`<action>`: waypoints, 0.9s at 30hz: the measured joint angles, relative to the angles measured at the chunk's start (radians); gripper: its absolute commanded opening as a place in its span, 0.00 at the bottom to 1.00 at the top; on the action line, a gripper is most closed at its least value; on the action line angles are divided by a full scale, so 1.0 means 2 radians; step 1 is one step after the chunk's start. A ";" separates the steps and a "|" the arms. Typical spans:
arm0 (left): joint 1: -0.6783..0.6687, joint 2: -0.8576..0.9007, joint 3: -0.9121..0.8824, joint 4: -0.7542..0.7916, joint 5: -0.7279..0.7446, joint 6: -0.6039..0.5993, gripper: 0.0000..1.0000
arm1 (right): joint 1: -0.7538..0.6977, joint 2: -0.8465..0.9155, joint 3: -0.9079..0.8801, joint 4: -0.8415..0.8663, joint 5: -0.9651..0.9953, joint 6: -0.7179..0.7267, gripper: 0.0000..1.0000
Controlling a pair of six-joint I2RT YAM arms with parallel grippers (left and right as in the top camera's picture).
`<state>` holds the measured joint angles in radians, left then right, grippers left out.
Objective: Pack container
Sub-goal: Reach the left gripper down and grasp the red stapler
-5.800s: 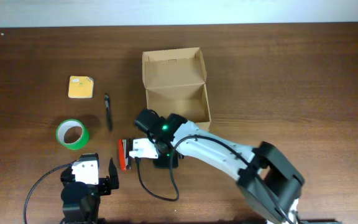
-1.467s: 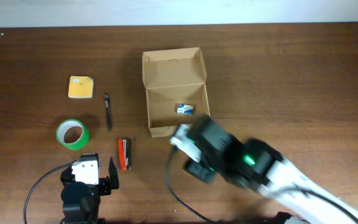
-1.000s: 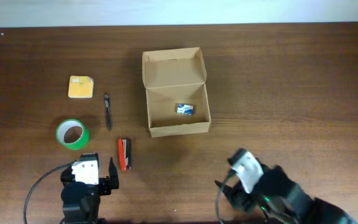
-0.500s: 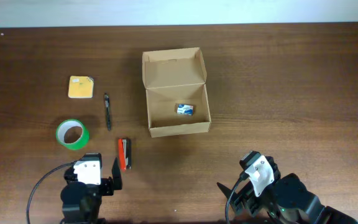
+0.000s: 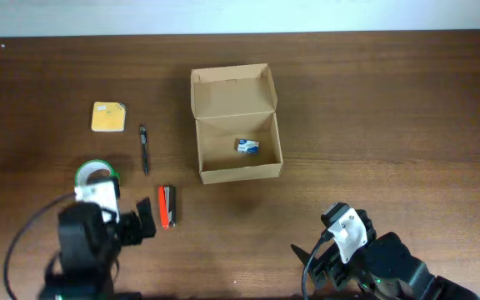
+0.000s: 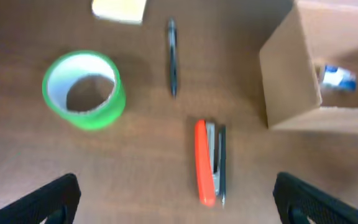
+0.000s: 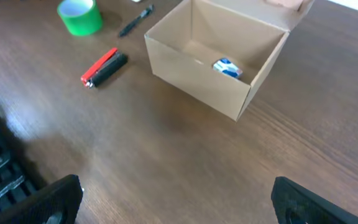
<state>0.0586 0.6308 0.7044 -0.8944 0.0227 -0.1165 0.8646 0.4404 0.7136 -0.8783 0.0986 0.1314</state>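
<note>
Brown worktop holds the container ahead-right of the left tool and ahead of the right tool; both gape wide, empty. Thin cardboard, seemingly light, should dent easily: pinch a side wall's rim.

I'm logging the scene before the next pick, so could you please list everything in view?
container: one, tan cardboard, lid open, mid-table
small packet: one, blue and white, inside the container
sticky-note pad: one, yellow, far left
pen: one, black, left of the container
tape roll: one, green, left of the pen
stapler: one, red and black, near edge
table: one, dark brown wood
left gripper: one, black, open, empty, by the stapler
right gripper: one, black, open, empty, near right
</note>
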 measured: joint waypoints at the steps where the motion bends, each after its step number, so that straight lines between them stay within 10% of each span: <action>1: 0.000 0.030 0.024 -0.012 0.000 0.000 1.00 | 0.000 0.000 0.000 0.000 0.001 0.000 0.99; 27: -0.074 0.423 0.112 0.022 0.109 0.009 1.00 | 0.000 0.000 0.000 0.001 0.002 0.000 0.99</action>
<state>-0.0895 1.4769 0.9283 -0.8509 0.2401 -0.0978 0.8646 0.4404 0.7128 -0.8772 0.1020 0.1318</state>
